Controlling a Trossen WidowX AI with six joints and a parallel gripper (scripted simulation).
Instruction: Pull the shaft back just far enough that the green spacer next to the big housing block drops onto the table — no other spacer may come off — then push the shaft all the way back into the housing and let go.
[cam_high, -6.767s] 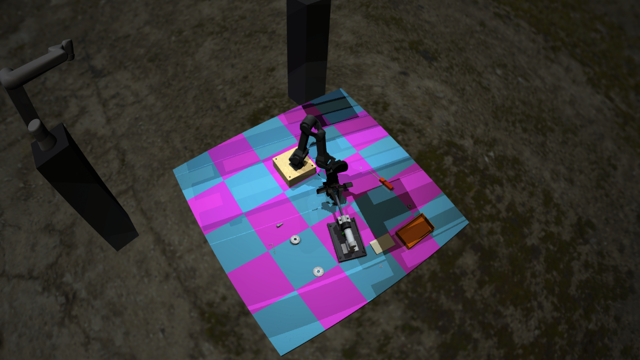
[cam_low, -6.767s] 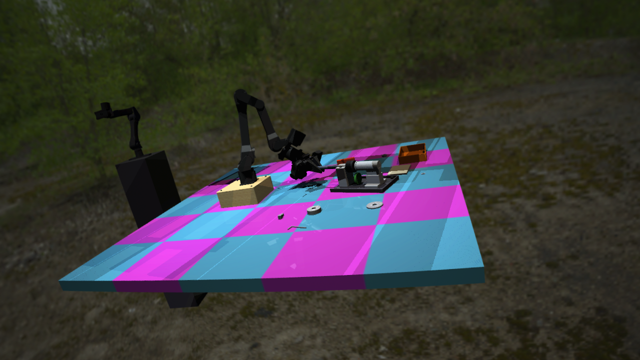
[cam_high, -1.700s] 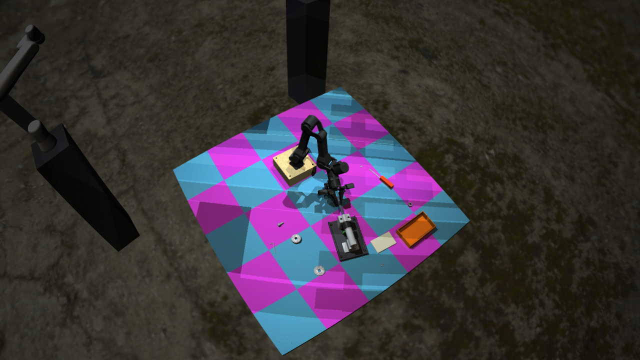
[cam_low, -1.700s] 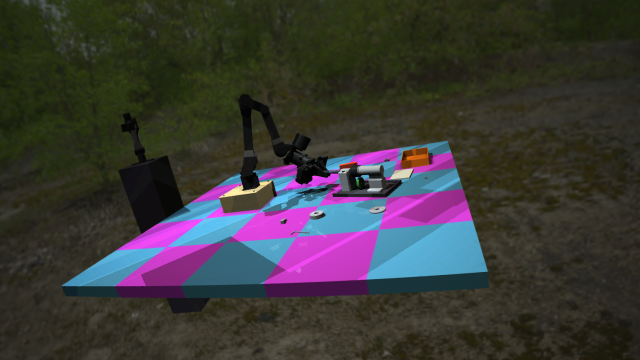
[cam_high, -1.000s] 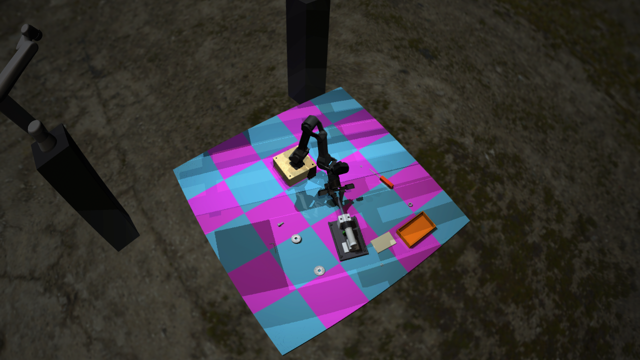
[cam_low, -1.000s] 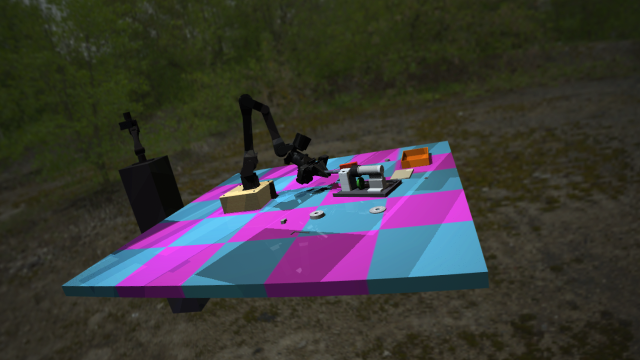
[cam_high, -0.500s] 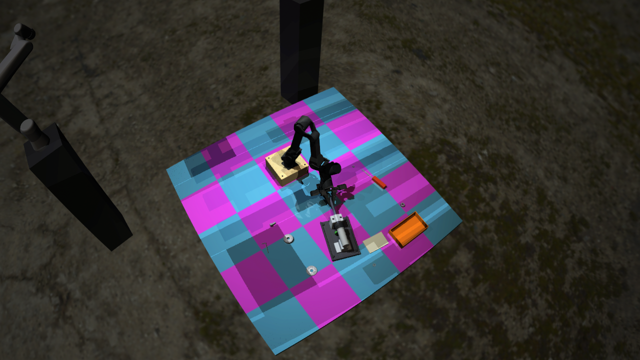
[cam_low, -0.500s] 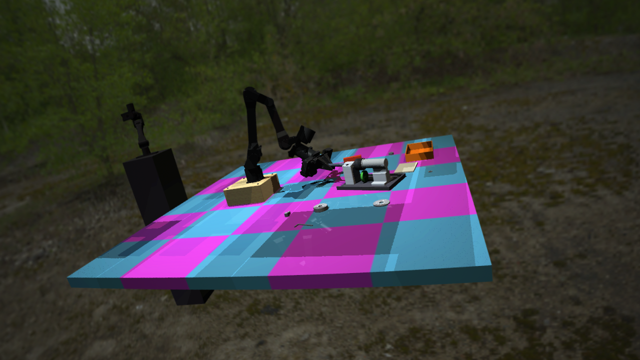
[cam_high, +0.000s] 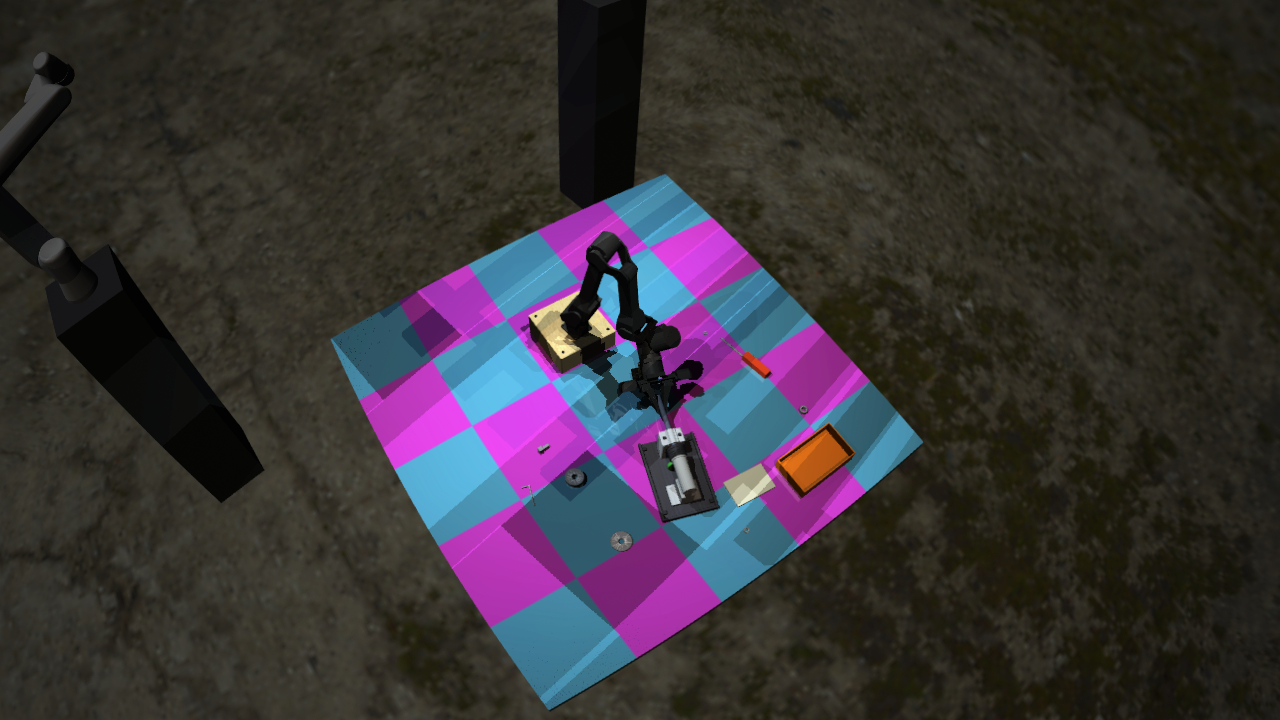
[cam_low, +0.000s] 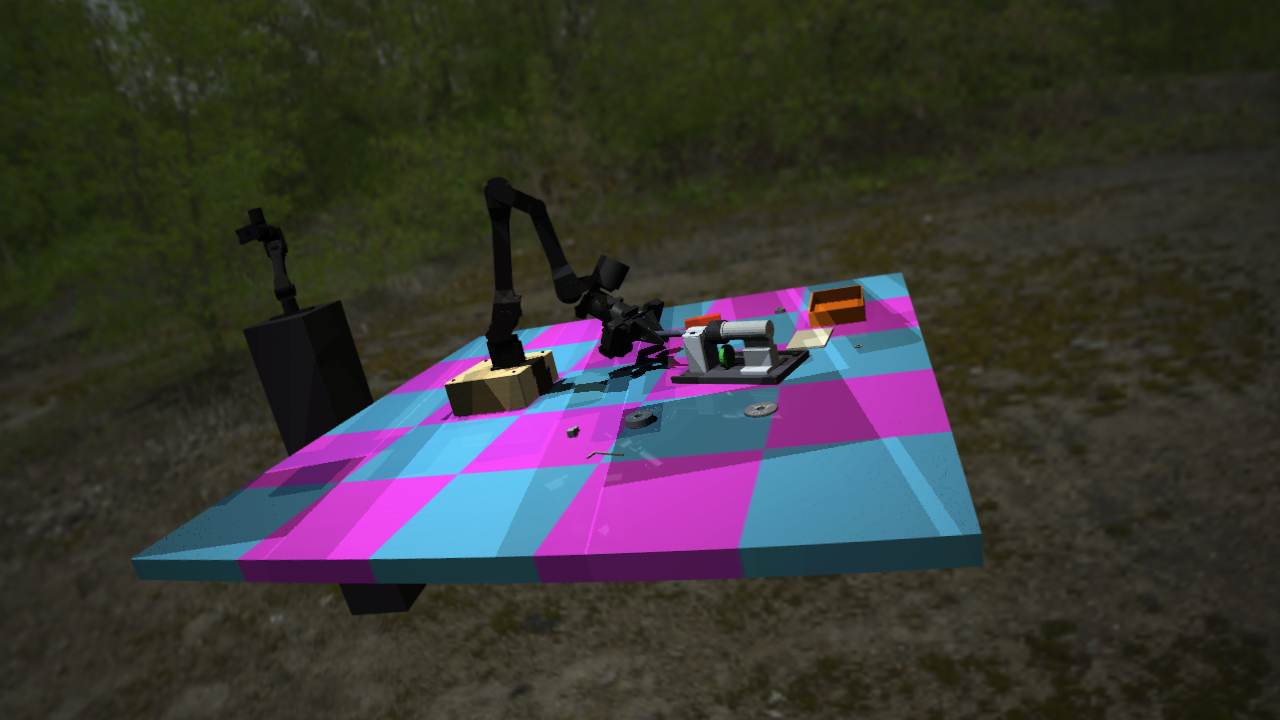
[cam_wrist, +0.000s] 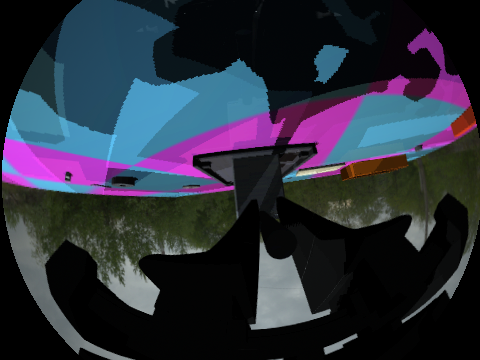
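Observation:
My gripper (cam_high: 660, 399) (cam_low: 663, 337) (cam_wrist: 267, 203) is shut on the shaft (cam_high: 665, 414) (cam_low: 674, 334), whose round dark end (cam_wrist: 280, 243) shows between the fingers in the wrist view. The shaft runs into a white upright block (cam_high: 669, 439) (cam_low: 696, 351). Beyond it are a dark ring (cam_low: 713, 331) and a long white cylinder (cam_high: 684, 474) (cam_low: 742, 329) on a second support (cam_low: 759, 355). The green spacer (cam_high: 670, 464) (cam_low: 725, 356) stands on edge below the shaft line, between the supports, low over the dark base plate (cam_high: 691, 514) (cam_low: 725, 379). The shaft's far end is hidden.
An orange tray (cam_high: 827, 477) (cam_low: 836, 315) and a beige card (cam_high: 748, 484) (cam_low: 810, 338) lie beyond the fixture. A red-handled screwdriver (cam_high: 755, 363) lies beside the arm. A thick dark ring (cam_high: 569, 481), a flat disc (cam_high: 614, 542), a bolt (cam_high: 542, 448) and a hex key (cam_high: 533, 496) lie on the other side.

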